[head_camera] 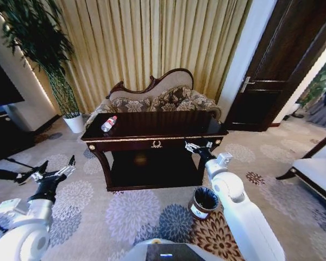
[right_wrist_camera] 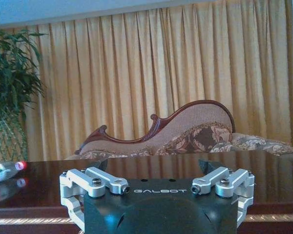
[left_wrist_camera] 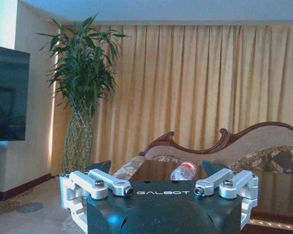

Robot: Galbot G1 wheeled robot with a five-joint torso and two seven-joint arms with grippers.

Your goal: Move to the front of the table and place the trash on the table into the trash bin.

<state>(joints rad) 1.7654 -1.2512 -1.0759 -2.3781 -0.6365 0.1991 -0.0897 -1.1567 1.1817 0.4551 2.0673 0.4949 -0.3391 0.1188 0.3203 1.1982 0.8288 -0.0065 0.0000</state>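
Gold pleated curtains [head_camera: 152,43] close off the far wall at your 12 o'clock, with a carved sofa [head_camera: 157,98] in front of them and a tall potted plant [head_camera: 49,60] at about 10 o'clock. You face the table [head_camera: 152,133] from the front; its dark glossy top is bare apart from the trash, a clear bottle [head_camera: 108,123] with a red cap lying on its side near the far left corner. You cannot make out any smaller scraps on the top. On the floral carpet [head_camera: 125,212] at roughly 5 o'clock from the table, the trash bin [head_camera: 204,202] stands by the front right leg, black liner open; its contents are too dark to tell. Your left gripper [head_camera: 54,169] hangs over the carpet at 8 o'clock, well apart from the table, jaws spread wide and holding nothing. Your right gripper [head_camera: 198,147] sits at the table's front right edge, jaws likewise wide and empty.
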